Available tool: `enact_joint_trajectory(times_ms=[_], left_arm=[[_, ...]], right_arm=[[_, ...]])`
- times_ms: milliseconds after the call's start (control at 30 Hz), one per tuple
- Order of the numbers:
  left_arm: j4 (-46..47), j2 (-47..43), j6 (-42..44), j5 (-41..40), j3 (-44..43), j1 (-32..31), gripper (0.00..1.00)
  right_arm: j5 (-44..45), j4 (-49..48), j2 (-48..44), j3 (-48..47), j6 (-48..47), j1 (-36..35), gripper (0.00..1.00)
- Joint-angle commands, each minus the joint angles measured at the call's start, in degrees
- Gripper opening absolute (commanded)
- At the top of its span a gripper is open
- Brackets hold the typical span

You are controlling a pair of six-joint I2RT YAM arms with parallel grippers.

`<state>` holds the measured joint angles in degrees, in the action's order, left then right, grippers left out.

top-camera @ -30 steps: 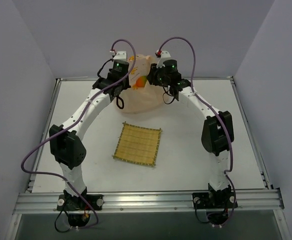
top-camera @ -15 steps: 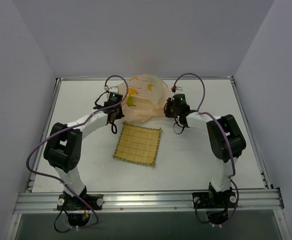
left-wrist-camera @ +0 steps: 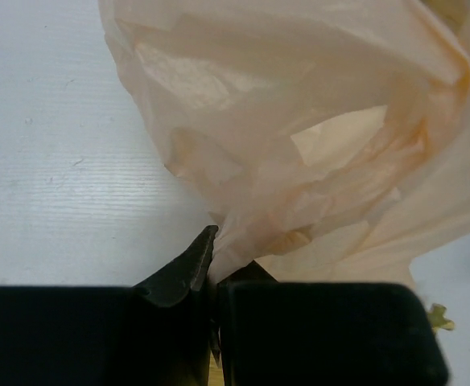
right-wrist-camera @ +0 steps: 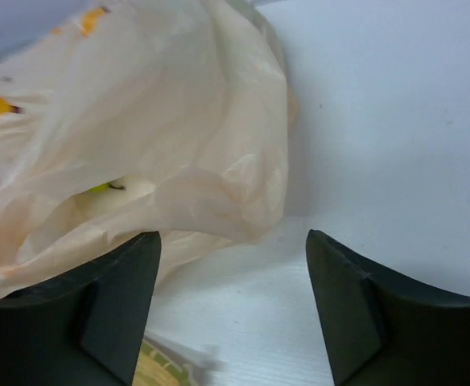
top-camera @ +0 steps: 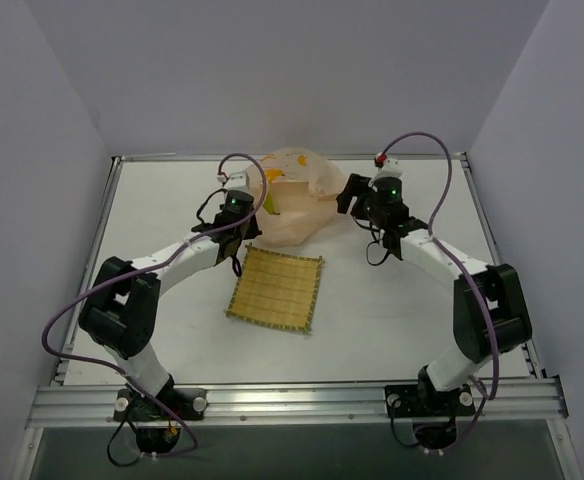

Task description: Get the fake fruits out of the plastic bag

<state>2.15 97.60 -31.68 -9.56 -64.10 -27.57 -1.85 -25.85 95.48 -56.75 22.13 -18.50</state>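
So the bag (top-camera: pixel 290 195) came back down and slumped on the desk (top-camera: pixel 402 300) by the far edge. Right hand (right-wrist-camera: pixel 231 241) had let go, spread apart, backed off toward the right edge. Left hand (left-wrist-camera: pixel 212 269) still pinched a fold. Fruits (right-wrist-camera: pixel 105 187) still inside, only a green bit showing, so nothing out yet.

Bag (top-camera: pixel 294 200): one is counted.
Fruits (right-wrist-camera: pixel 102 187): only one is made out, as a green patch seen through the bag; more cannot be counted.
Mat (top-camera: pixel 275 289): one is counted.
Arms: two, left arm (top-camera: pixel 172 260) and right arm (top-camera: pixel 440 262).
Grippers: two, left gripper (left-wrist-camera: pixel 219 257) and right gripper (right-wrist-camera: pixel 231 241).
Table (top-camera: pixel 392 310): one.
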Motion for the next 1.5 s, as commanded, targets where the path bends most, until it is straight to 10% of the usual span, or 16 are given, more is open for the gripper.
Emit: enact_joint_trajectory(times_ms=[0, 267, 500, 733, 967, 1033, 1100, 1133, 1233, 1467], left_arm=[[4.61, -5.66, -0.31, -1.95, 0.02, -1.87, 0.02], [4.44, -5.23, 0.74, -3.97, -0.94, -1.52, 0.05], [-1.88, -2.43, 1.45, -4.24, -8.83, 1.11, 0.66], [-9.27, 6.27, 1.71, 2.25, -16.49, 4.1, 0.82], [-11.12, 11.73, 2.41, 4.64, -20.63, 5.42, 0.57], [-10.68, 12.08, 2.94, 5.25, -21.07, 5.6, 0.27], [-10.07, 11.82, 3.64, 5.78, -20.98, 5.6, 0.11], [-8.32, 11.47, 3.99, 5.96, -20.55, 5.6, 0.05], [-5.68, 9.54, 5.05, 6.75, -18.88, 5.51, 0.02], [1.71, 1.37, 6.19, 6.05, -13.08, 4.11, 0.02]], right_arm=[[1.67, 3.94, -9.25, -1.17, -1.3, -0.39, 0.7], [2.72, 11.07, -16.92, -8.0, -6.47, -5.57, 0.88], [-1.23, 22.39, 1.09, -31.73, -14.38, -6.46, 1.0], [-1.94, 29.63, 24.97, -54.94, -15.64, -4.35, 1.0], [-3.6, 28.41, 45.04, -76.12, -6.59, -1.89, 1.0], [-4.83, 27.43, 49.44, -81.05, -4.47, -1.63, 0.98], [-7.63, 21.74, 50.59, -80.28, -0.7, -1.19, 0.86], [-8.6, 19.37, 50.51, -79.14, 0.53, -1.1, 0.55], [-11.76, 12.94, 48.93, -75.79, 3.35, -0.66, 0.02], [-20.81, -3.49, 35.07, -59.29, 3.79, -1.01, 0.0]])
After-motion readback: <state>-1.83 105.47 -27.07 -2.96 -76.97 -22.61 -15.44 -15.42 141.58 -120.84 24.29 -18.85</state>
